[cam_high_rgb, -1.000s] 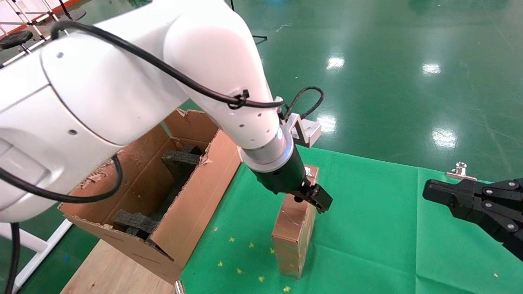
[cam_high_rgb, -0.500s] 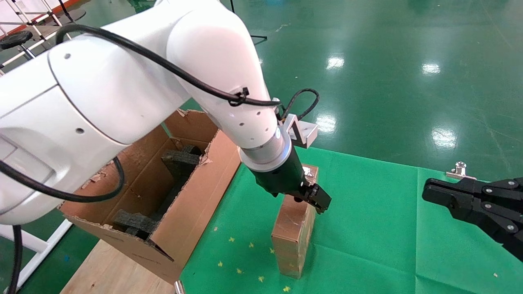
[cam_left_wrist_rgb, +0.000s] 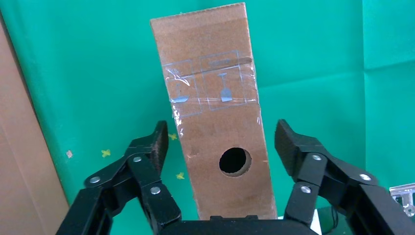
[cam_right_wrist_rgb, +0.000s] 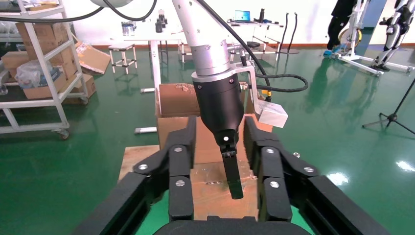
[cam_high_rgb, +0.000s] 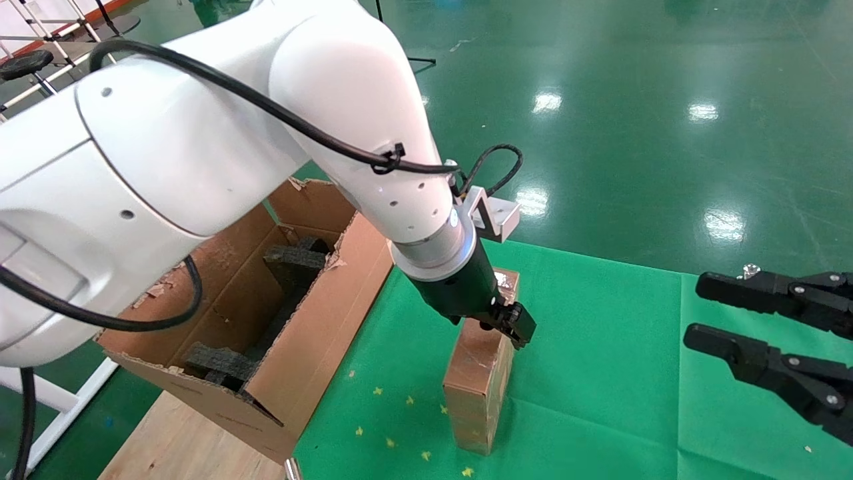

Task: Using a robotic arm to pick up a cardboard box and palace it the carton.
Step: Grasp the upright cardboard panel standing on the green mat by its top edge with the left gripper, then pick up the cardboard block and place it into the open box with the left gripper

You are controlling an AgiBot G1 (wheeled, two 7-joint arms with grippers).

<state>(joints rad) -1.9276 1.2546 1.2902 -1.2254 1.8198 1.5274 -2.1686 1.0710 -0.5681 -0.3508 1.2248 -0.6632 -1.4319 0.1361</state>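
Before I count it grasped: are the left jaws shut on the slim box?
Open. In the left wrist view the left gripper straddles the cardboard box, with green cloth showing between each jaw and the box's sides.

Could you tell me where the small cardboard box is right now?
In the head view the cardboard box stands on the green cloth, right of the carton, between the left pincer's open jaws.

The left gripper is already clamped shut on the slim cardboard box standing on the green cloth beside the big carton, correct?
Not quite. In the left wrist view the left gripper is open, its fingers straddling the cardboard box with gaps on both sides. The rest holds.
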